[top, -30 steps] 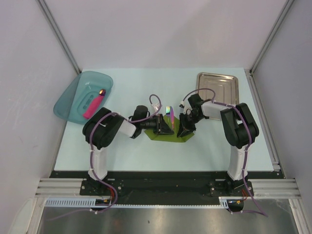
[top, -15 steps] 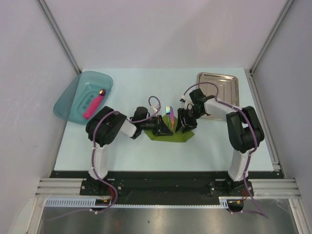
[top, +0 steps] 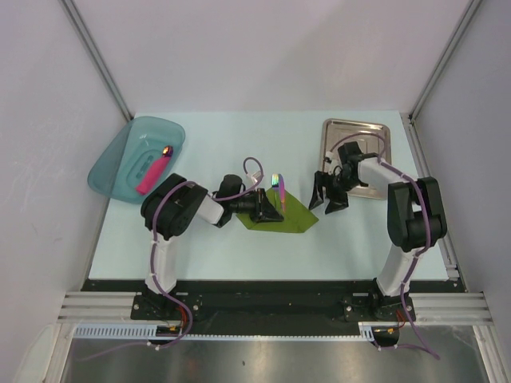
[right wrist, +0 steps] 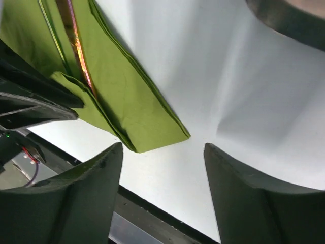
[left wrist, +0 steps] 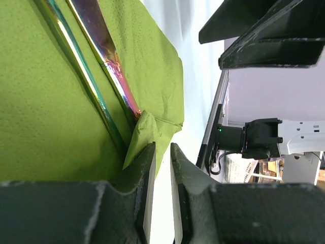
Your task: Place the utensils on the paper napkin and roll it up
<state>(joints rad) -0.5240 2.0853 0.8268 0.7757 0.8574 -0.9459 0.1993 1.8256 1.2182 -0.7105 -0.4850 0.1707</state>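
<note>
Your two slim, rainbow-sheened metal utensils lie side by side on the thin olive-green square paper napkin, which sits flat on the pale table at its middle, between the two arms.

Your left gripper is down on the napkin's left part. Its jaws are drawn close, with only a slim gap between them, and a turned-up fold of the napkin's edge rises right at their tips beside the utensils. Whether that fold is actually pinched, you cannot tell from these views.

Your right gripper is off the napkin, just beside its right corner and near the silver rectangular metal tray. Its jaws stand wide apart with nothing between them — only bare table shows in the gap on the right wrist view.

On the far left of the table sits the teal translucent plastic tub, tilted up on one side, with a thick pink bar lying in it — both well apart from the napkin.
</note>
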